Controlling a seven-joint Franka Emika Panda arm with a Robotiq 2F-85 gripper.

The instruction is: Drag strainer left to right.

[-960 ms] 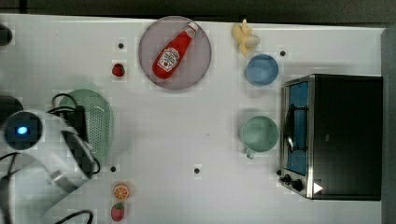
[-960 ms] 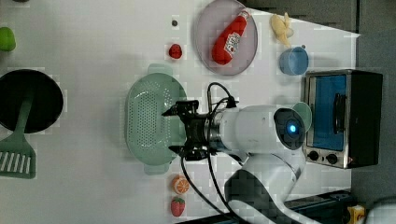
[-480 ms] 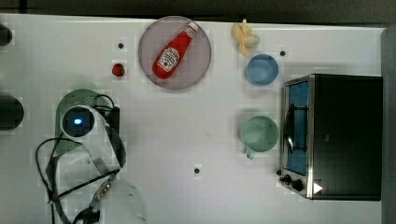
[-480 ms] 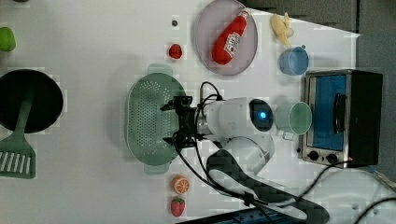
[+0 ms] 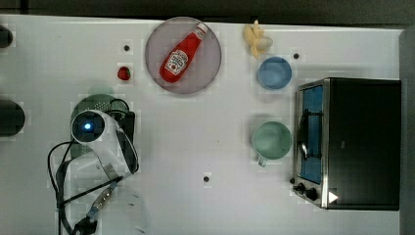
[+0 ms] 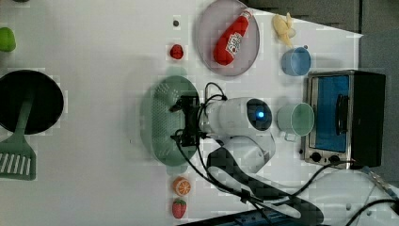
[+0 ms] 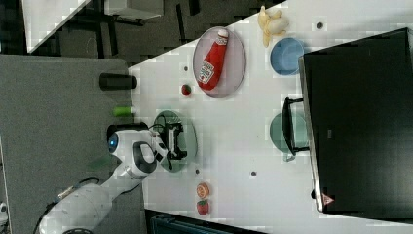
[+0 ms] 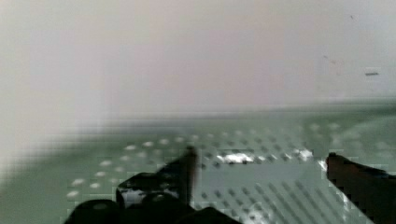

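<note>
Starting at the left view's left edge, we see a dark round pan (image 6: 29, 101) with a green spatula (image 6: 18, 153) lying by it on the white worktop (image 6: 103, 56), and a small green fruit (image 6: 6, 39) above them.

Moving right, we come to the strainer (image 6: 162, 122), a pale mint-green oblong dotted with holes, lying flat on the worktop left of the middle of the left view. Above it sits a small red strawberry (image 6: 177, 51); below it lie an orange slice (image 6: 182, 186) and another strawberry (image 6: 179, 208).

The white robot arm (image 6: 240, 117) reaches in from the left view's right, and its gripper (image 6: 185, 121) sits over the strainer's right half. In the wrist view the two dark fingers (image 8: 187, 170) are spread wide apart, low inside the perforated bowl, with nothing between them. We cannot tell whether the tips touch the strainer's floor.

Further right, a grey plate (image 6: 205, 37) carries a red ketchup bottle (image 6: 230, 38). Beyond it are a banana (image 6: 283, 27), a small blue cup (image 6: 295, 61), and a round green mug (image 6: 295, 119) just beside a toaster oven (image 6: 346, 117) at the left view's right edge.
</note>
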